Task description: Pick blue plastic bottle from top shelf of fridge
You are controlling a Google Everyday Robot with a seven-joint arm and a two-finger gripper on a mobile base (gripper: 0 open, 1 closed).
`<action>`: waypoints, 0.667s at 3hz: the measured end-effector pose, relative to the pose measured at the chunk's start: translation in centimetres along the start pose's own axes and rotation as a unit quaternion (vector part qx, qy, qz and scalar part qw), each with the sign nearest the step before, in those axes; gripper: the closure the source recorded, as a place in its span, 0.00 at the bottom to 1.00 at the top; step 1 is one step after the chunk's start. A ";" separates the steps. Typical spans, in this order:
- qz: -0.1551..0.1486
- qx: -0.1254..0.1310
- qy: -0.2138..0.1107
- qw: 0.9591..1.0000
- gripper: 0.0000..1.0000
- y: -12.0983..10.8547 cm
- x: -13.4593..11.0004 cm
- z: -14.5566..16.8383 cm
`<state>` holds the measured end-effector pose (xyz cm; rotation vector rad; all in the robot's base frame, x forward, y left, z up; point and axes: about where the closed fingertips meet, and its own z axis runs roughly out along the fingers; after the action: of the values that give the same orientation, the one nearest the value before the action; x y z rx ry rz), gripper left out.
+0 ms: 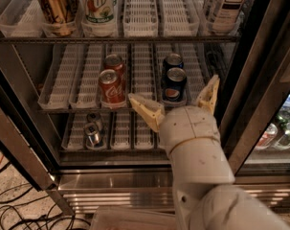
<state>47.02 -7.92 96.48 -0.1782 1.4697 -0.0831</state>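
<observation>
The blue plastic bottle [227, 5], with dark tea and a white-and-navy "TEA" label, stands at the right end of the top shelf [116, 40] of the fridge [135, 182]; its cap is cut off by the picture's top edge. My gripper [177, 102] is open and empty, with its tan fingers [145, 111] spread wide. It hovers in front of the middle rack, below and left of the bottle, and just below the blue Pepsi cans [175, 83].
A gold can [55, 6] and a white-green can [99, 8] stand at the left of the top shelf. Red Coke cans [111, 86] sit on the middle rack, silver cans [92, 131] lower down. A dark door post [259, 80] rises at right. Cables [13, 202] lie on the floor.
</observation>
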 end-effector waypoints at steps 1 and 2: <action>-0.025 -0.027 0.013 0.999 0.00 0.2 -1.7 1.0; -0.032 -0.043 0.012 0.998 0.00 0.3 -2.9 2.4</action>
<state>49.07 -6.93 99.51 -0.2951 1.4928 -0.0753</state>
